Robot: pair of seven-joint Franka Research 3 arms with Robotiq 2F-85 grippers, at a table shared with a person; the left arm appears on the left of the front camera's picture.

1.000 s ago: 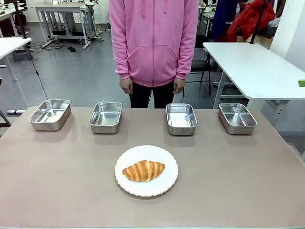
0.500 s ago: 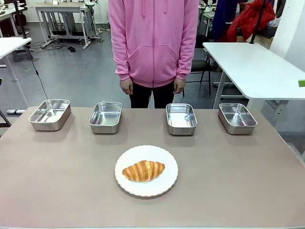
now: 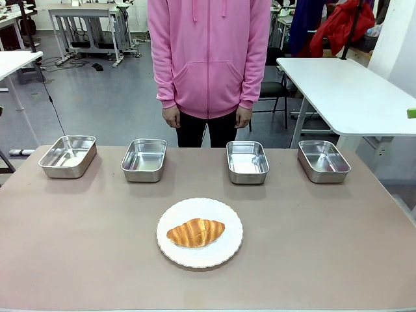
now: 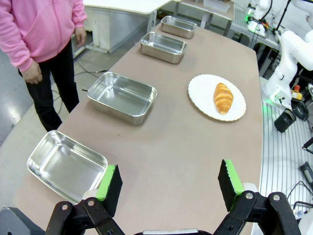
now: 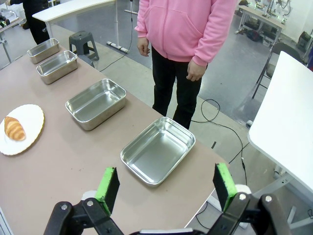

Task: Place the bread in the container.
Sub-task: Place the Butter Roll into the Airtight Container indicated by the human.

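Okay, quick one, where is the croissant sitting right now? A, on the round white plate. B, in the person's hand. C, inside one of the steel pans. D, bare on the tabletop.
A: the croissant lies across the middle of the round white plate, with the plate's rim showing all around it.

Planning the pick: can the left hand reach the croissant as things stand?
Probably yes: the left hand is open, the croissant lies uncovered on its white plate, with bare tabletop between them.
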